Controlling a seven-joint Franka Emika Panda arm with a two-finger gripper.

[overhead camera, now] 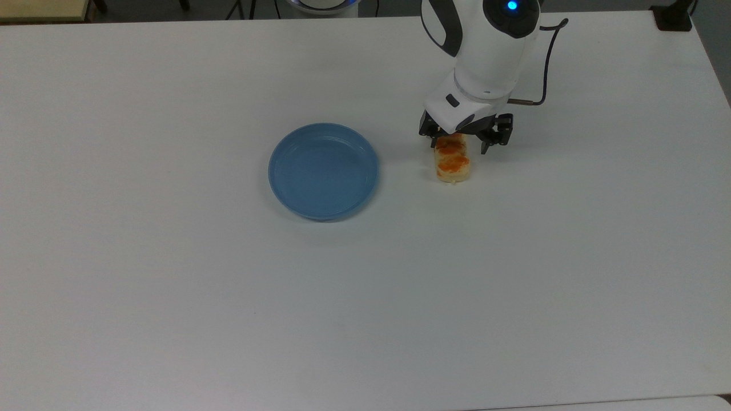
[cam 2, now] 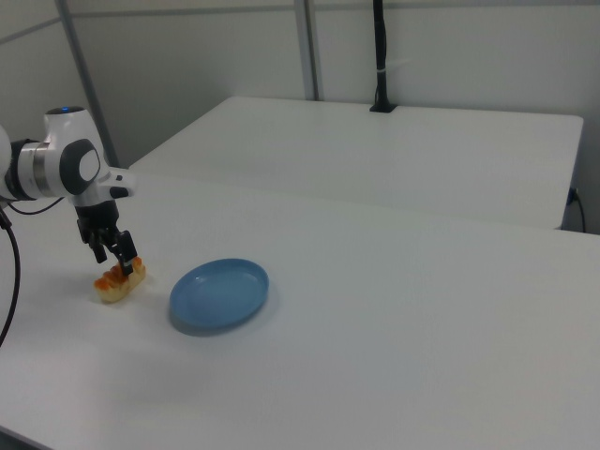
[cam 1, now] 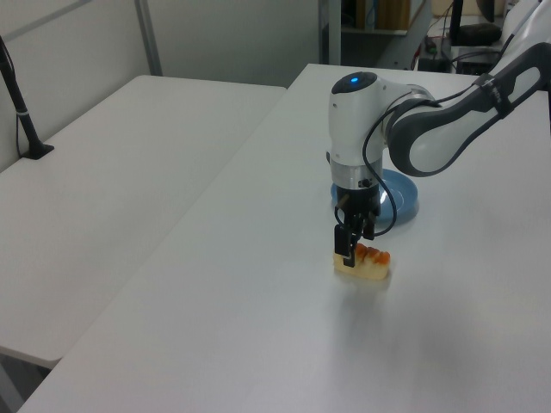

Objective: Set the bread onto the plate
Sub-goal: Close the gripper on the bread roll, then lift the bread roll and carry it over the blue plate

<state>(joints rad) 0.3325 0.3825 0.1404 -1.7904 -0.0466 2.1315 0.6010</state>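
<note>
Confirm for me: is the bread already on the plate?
No, in the top view the bread lies on the white table, apart from the bare blue plate at the top view's left.
</note>
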